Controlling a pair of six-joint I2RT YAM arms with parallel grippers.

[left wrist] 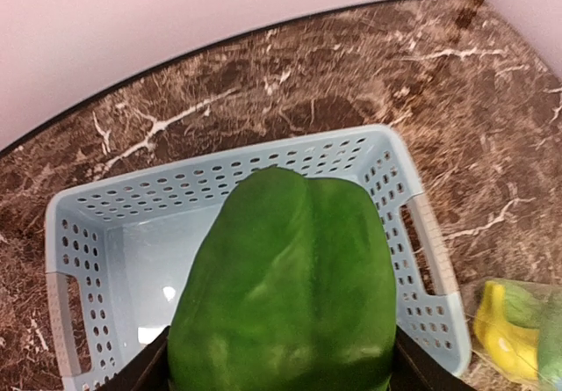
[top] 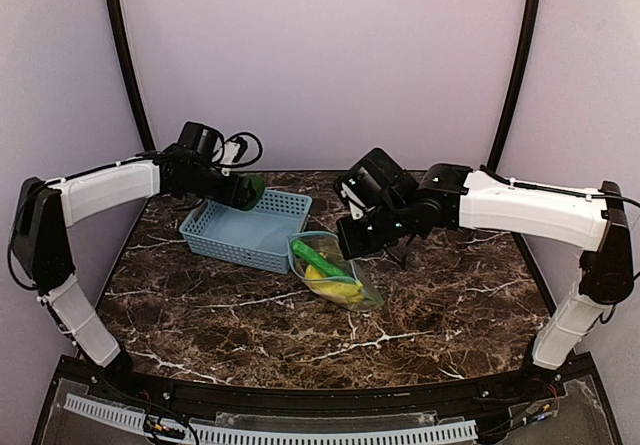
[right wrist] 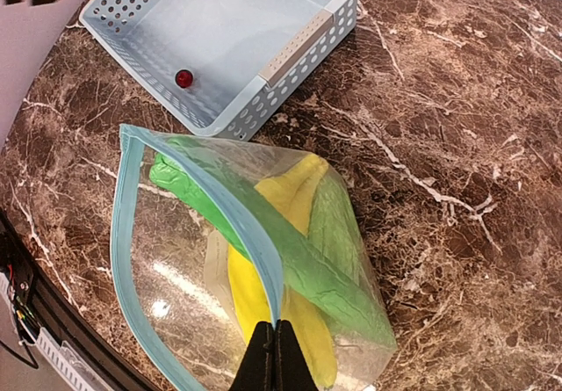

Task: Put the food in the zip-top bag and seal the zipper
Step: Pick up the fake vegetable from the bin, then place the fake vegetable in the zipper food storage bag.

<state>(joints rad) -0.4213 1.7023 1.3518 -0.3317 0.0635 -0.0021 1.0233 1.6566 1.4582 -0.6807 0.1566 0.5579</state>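
My left gripper [top: 243, 191] is shut on the dark green bell pepper [top: 251, 189] and holds it above the far side of the basket; the pepper [left wrist: 290, 277] fills the left wrist view between the fingers [left wrist: 147, 369]. The clear zip-top bag [top: 338, 271] lies open on the table, with the yellow banana [right wrist: 263, 277] and two green cucumber pieces [right wrist: 334, 268] inside. My right gripper [right wrist: 277, 328] is shut on the bag's light-blue zipper strip [right wrist: 230, 208] and holds the mouth up. In the top view the right gripper [top: 352, 241] is at the bag's far right edge.
A light-blue slotted basket [top: 232, 250] stands left of the bag, with a small red ball [right wrist: 183, 78] in it. Its rim [left wrist: 219, 164] lies under the pepper. The bag's corner with the banana [left wrist: 505, 329] shows right of the basket. Dark marble table [top: 450, 295].
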